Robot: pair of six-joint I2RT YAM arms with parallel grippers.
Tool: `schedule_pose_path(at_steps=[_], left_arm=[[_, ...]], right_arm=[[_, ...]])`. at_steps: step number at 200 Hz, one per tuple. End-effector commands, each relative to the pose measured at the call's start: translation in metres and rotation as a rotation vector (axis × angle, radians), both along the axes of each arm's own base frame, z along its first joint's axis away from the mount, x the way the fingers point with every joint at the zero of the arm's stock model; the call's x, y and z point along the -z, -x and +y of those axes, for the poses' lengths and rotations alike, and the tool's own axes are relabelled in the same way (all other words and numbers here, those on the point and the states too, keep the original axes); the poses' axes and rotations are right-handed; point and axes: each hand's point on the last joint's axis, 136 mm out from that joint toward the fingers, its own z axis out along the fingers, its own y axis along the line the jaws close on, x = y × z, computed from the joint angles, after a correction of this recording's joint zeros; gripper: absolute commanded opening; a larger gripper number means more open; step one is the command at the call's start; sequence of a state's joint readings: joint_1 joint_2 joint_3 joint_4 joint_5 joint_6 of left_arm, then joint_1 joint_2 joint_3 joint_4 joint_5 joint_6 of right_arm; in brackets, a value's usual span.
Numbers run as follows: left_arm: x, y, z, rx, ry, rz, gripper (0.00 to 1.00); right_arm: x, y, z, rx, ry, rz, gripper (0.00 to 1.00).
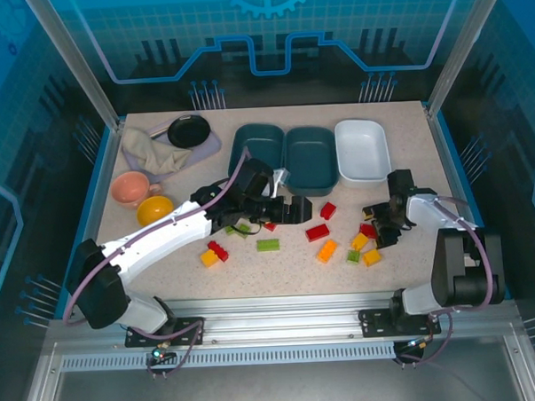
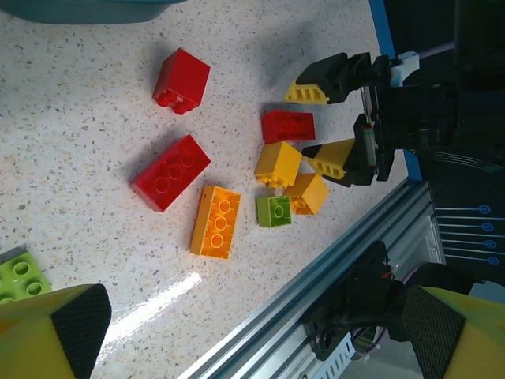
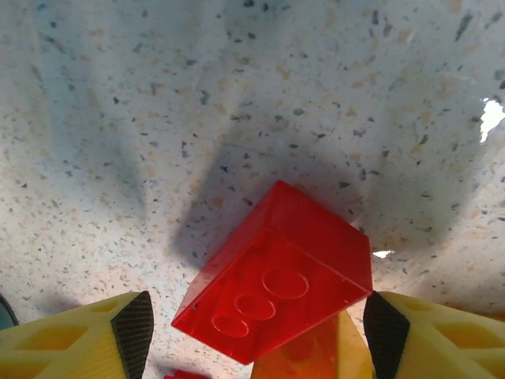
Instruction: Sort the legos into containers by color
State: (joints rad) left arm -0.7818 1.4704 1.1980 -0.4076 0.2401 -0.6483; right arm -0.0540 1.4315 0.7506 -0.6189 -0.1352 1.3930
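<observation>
Right gripper (image 3: 256, 316) hangs over the cluster of legos (image 1: 363, 242) on the near side of the white tray (image 1: 363, 150). Its jaws are spread around a red brick (image 3: 284, 268) and are not yet clamping it. One pad (image 3: 383, 324) seems to meet a corner of the brick, while a strip of table (image 3: 237, 95) shows between the brick and the other pad. The brick sits skewed between the pads and looks tipped, apparently lying on the table beside an orange brick (image 3: 316, 359).

I judge the step in hand to be picking up this red brick. To do it well, the wrist should turn until the pads face two flat opposite sides, not corners. The jaws should also be centred before they close, otherwise the brick is likely to twist out or pop away. A straight lift would avoid dragging the orange neighbour along.

Left gripper (image 1: 295, 210), to the near left of the white tray, is spread wide with nothing between its fingers. It is best kept well apart from the pick. Two dark teal trays (image 1: 258, 152) stand just left of the white tray, and one tray must be fixed for red.
</observation>
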Motion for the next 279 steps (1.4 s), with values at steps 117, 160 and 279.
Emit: schedule_pose_path(at_steps=[117, 160, 279], left_arm=[[-0.041, -0.019, -0.001, -0.064, 0.052, -0.065, 0.98], [-0.053, -0.063, 0.031, -0.233, 0.075, 0.001, 0.97], [-0.017, -0.077, 0.155, -0.717, -0.030, 0.241, 0.94]], right_arm=[[-0.061, -0.048, -0.023, -0.161, 0.222, -0.180, 0.20], [-0.101, -0.117, -0.017, -0.454, 0.364, -0.285, 0.22], [-0.062, -0.228, -0.005, -0.674, 0.295, -0.183, 0.70]])
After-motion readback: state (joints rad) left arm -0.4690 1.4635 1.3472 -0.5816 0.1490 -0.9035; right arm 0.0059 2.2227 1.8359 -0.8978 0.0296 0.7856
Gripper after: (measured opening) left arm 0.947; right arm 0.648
